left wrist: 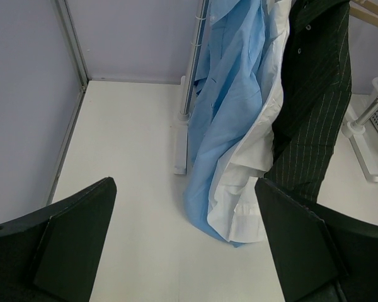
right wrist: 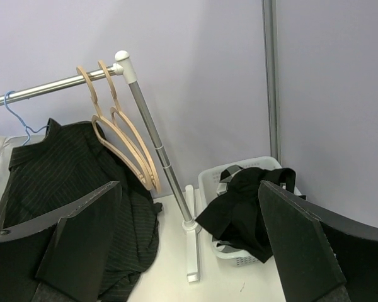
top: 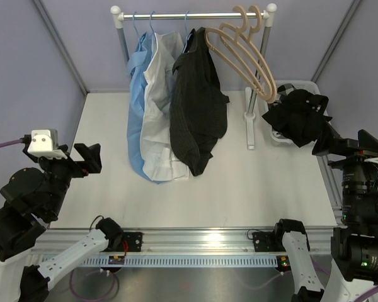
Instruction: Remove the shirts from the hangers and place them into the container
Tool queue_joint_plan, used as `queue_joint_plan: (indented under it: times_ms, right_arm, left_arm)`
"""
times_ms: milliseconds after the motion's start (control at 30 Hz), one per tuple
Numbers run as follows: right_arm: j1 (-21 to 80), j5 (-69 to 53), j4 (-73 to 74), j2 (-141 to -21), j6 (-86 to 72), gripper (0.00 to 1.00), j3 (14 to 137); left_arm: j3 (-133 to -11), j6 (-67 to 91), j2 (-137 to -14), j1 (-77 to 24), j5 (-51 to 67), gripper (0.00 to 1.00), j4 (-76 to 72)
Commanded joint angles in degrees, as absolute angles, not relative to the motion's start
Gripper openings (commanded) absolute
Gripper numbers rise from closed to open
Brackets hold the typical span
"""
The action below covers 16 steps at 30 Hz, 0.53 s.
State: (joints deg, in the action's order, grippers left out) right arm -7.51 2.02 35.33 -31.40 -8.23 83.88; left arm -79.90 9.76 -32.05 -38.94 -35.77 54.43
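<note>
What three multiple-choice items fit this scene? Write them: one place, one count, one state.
1. Shirts on the rail: A two; B three; C five.
2. The wooden hangers are: A carrying shirts; B bare; C broken.
3. The black shirt lies: A on the rail; B on a wooden hanger; C in the basket.
B: light blue shirt, white shirt and pinstriped shirt hang there. B: both hang bare at the rail's end. C: it drapes over the basket's rim.
</note>
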Motion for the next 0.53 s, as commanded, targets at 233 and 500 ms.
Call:
queue_joint_plan:
  times_ms: [233, 500]
  right_arm:
    - [-6.8, 2.9, 33.9, -31.3, -5.2, 1.00, 86.5]
    - [-6.5, 2.9, 33.1, -30.5, -4.4, 0.99, 86.0]
  left_arm:
    - [-82.4, 7.6, -35.4, -38.9, -37.4, 0.99, 52.9]
    - [-83.3, 7.5, -37.1, -38.9, -37.4, 0.99, 52.9]
